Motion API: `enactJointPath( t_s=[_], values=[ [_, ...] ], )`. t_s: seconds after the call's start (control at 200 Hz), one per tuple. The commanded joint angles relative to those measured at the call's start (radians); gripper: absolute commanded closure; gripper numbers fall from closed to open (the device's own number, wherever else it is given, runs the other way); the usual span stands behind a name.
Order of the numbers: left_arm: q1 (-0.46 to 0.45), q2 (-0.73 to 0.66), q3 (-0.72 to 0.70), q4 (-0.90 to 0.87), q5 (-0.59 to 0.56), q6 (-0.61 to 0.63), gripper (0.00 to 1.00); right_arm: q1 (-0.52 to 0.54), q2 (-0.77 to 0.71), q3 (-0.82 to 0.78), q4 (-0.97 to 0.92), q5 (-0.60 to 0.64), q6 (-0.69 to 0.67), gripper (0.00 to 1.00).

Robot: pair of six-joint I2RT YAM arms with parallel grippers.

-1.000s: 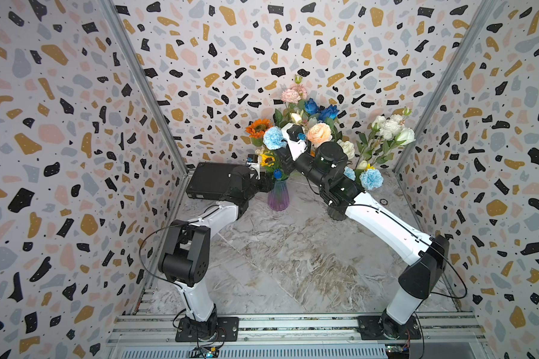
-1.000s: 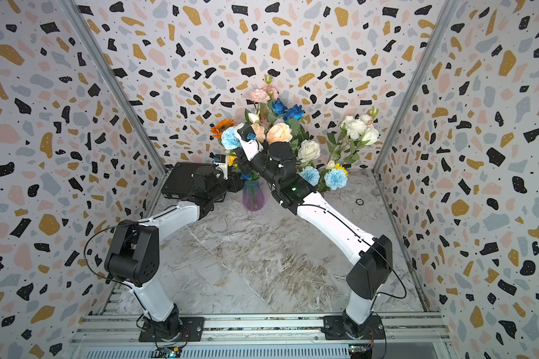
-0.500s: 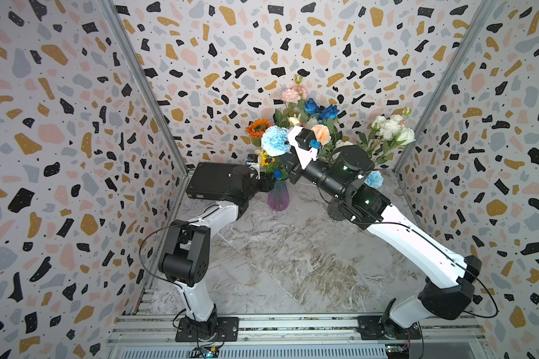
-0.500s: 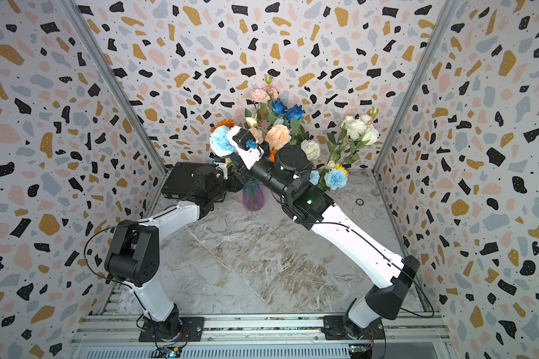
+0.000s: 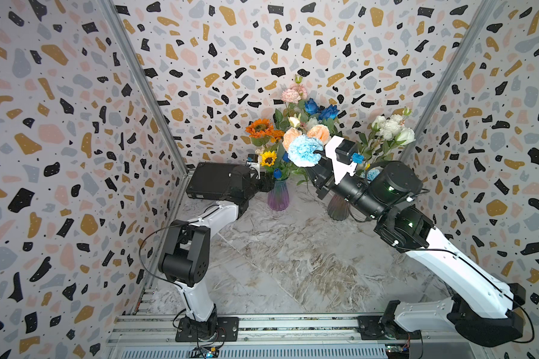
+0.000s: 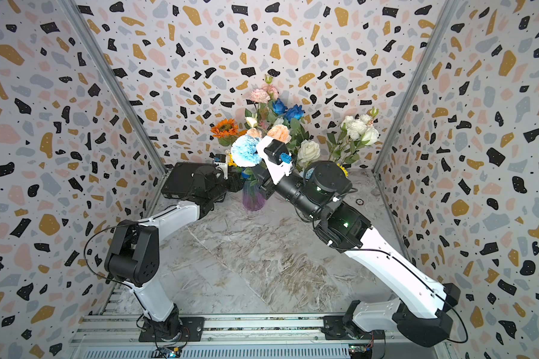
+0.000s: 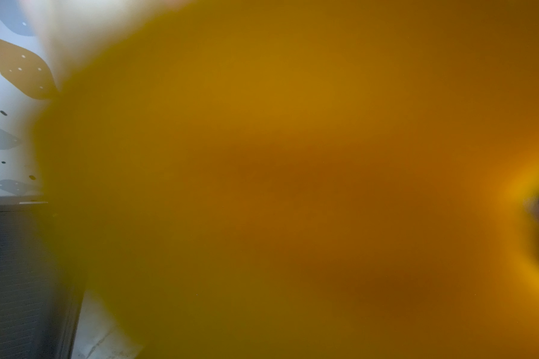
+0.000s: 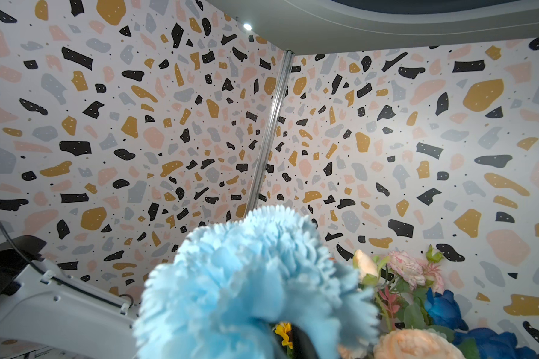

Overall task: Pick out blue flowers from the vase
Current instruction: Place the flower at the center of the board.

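**Pale blue flower (image 5: 304,150) at the right fingers (image 5: 319,181), above the purple vase (image 5: 277,195)**

Terrazzo-patterned walls (image 5: 59,124) close three sides of a marbled bench (image 5: 277,264). The widest free room is the bare bench in front of the purple vase, and the back wall stands close behind it. The right arm (image 5: 448,264) slants up over the bench to the bouquet. The left arm (image 5: 212,214) lies low and reaches the vase from the opposite side, with a black box (image 5: 209,180) just behind it. A darker second vase (image 5: 336,208) with white roses (image 5: 392,129) stands beside the purple vase on the right arm's side, partly hidden by that arm. Deep blue roses (image 5: 319,108) sit near the top rear of the bouquet.

The pale blue flower is high above the vase mouth, offset toward the right arm, and its head overlaps the peach roses (image 5: 319,133). The right fingers sit directly under that head and are judged to be clamped on its stem, though petals hide the contact. The stem's long axis appears to run down from the head. Its lower end is hidden, so it cannot be told whether it is clear of the vase. The likely move is to carry the flower to the right and forward over the bare bench.

The left fingers (image 5: 265,183) are at the vase neck. Their opening cannot be told, because a yellow blur blocks the left wrist view.
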Motion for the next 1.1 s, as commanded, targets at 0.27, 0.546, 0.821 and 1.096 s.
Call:
enactJointPath(
  t_s=[0.27,0.546,0.821,1.096],
  values=[
    [-0.003,0.005,0.009,-0.121,-0.026,0.047,0.37,0.004,-0.239,-0.111,-0.249,0.274,0.121,0.73],
    [-0.002,-0.004,0.018,-0.133,-0.028,0.067,0.37,0.004,-0.368,-0.166,-0.354,0.554,0.140,0.78],
    [-0.002,-0.014,0.015,-0.153,-0.035,0.087,0.37,0.004,-0.491,-0.172,-0.416,0.818,0.069,0.84],
    [-0.002,-0.033,-0.001,-0.158,-0.036,0.092,0.37,0.004,-0.506,-0.167,-0.422,1.028,-0.006,1.00]
  ],
)
